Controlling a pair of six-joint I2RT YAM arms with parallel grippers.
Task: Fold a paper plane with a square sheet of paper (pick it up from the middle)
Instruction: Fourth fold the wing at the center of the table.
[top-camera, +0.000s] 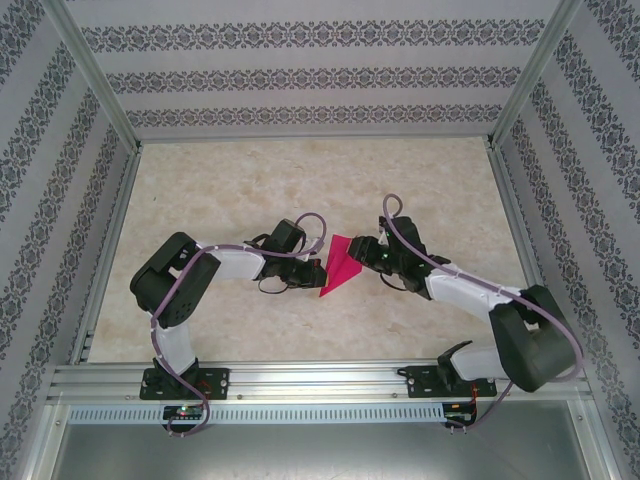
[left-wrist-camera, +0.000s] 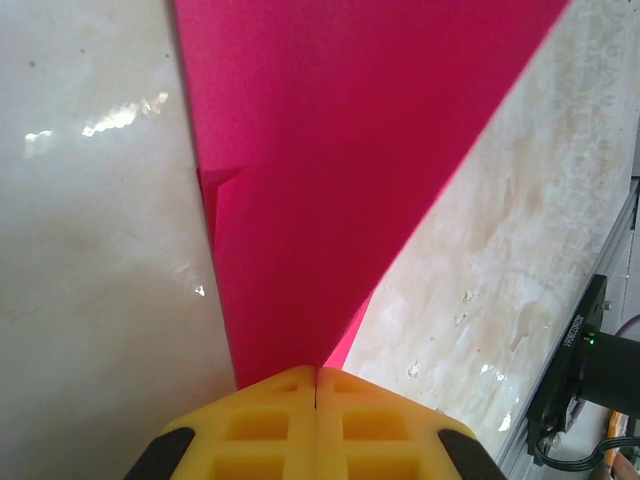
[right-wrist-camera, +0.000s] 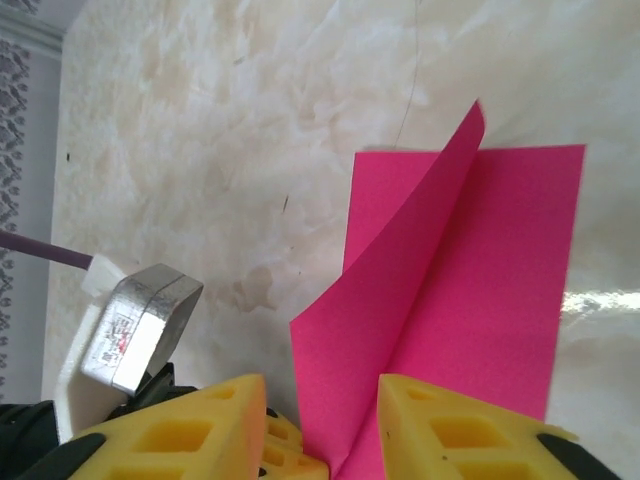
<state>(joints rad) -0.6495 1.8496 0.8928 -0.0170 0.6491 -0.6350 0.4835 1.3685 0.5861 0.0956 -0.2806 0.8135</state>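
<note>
The magenta-pink sheet of paper (top-camera: 338, 266) lies folded into a narrow pointed wedge at the table's centre, between the two grippers. My left gripper (left-wrist-camera: 317, 372) is shut on its narrow end, and the pink sheet (left-wrist-camera: 340, 180) fans out wide beyond the yellow fingers (left-wrist-camera: 250, 430). My right gripper (right-wrist-camera: 322, 400) stands open, its yellow fingers (right-wrist-camera: 450, 425) on either side of a raised flap of the paper (right-wrist-camera: 460, 300) without pressing it. One layer lies flat on the table under that flap. The left gripper's fingertips (right-wrist-camera: 285, 450) show just below the right gripper's gap.
A marbled beige table (top-camera: 300, 180) is walled by patterned panels and metal posts (top-camera: 95, 75). An aluminium rail (top-camera: 320, 380) runs along the near edge with both arm bases on it. A black arm base (left-wrist-camera: 590, 390) stands near that edge. The left wrist's metal camera housing (right-wrist-camera: 135, 330) sits close to the right gripper.
</note>
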